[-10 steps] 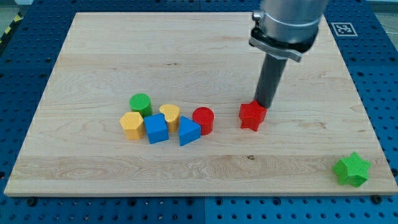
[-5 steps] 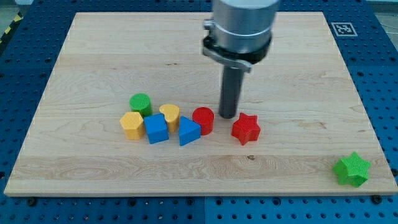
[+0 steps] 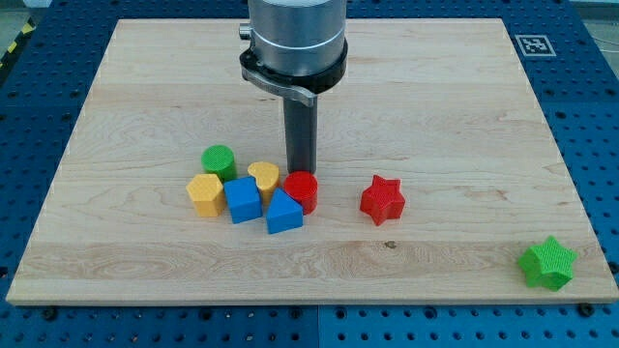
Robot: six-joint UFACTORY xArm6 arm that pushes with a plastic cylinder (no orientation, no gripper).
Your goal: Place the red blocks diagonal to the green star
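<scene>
The red star [image 3: 382, 199] lies right of the board's middle. The red cylinder [image 3: 302, 189] sits to its left, pressed against the blue triangle [image 3: 283, 213] and close to the yellow block [image 3: 263, 177]. My tip [image 3: 301, 173] stands just behind the red cylinder, touching its top edge. The green star [image 3: 547, 262] lies at the view's bottom right corner of the board, far from both red blocks.
A cluster left of the red cylinder holds a green cylinder [image 3: 219, 160], a yellow hexagon [image 3: 205, 193] and a blue cube [image 3: 243, 200]. The wooden board [image 3: 145, 77] lies on a blue pegboard. A marker tag [image 3: 533, 44] sits at the top right.
My tip has moved left from behind the red star to behind the red cylinder. The red star shifted slightly down-left, the red cylinder and blue triangle slid left into the cluster.
</scene>
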